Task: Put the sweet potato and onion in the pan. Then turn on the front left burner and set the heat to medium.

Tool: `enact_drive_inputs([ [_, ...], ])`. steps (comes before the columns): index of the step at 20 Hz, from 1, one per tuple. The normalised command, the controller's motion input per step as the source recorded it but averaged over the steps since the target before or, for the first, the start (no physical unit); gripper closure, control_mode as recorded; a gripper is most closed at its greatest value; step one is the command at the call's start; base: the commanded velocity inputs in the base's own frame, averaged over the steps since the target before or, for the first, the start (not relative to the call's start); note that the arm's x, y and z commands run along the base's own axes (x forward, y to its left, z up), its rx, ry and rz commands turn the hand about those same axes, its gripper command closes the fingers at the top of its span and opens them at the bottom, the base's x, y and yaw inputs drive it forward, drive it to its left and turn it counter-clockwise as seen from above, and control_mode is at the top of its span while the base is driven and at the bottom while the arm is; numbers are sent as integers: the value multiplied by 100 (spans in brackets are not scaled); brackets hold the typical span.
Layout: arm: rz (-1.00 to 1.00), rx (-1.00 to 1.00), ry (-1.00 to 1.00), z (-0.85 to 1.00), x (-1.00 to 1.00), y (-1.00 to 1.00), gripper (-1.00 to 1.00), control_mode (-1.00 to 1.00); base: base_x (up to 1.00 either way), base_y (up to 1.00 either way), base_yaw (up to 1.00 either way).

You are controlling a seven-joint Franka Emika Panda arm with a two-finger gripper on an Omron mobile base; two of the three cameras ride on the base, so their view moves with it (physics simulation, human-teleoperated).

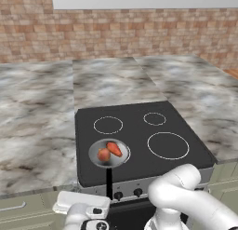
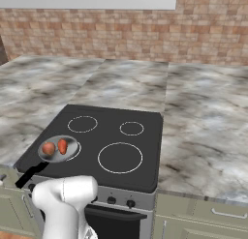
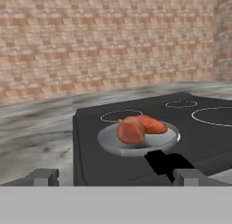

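Onion [image 3: 131, 131] stem tip plain from hand view

Onion [image 1: 103, 154] and sweet potato [image 1: 114, 149] lie inside pan [image 1: 122, 159].

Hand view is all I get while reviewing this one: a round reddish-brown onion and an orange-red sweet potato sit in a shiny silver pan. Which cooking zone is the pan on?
Observer: The shiny silver pan sits on the front left zone of the black glass stovetop, seen from the left base view.
Operator: Where does its handle point?
Observer: The thin black handle points toward the stove's front edge, between the knobs.
Operator: How many knobs?
Observer: The right base view shows two dark knobs to the arm's right; others I cannot tell.
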Motion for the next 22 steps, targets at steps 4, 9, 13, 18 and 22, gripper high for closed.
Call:
enact_drive_inputs([
  [4,0,0,-16,-62,-2,0,-100,-100,0,0,0],
  [9,0,0,-15,-56,0,3,-100,-100,0,0,0],
  [13,0,-2,-9,-44,0,4,-100,-100,0,0,0],
  [18,0,-3,-2,-22,0,2,-100,-100,0,0,0],
  [22,0,-3,2,-13,0,0,-100,-100,0,0,0],
])
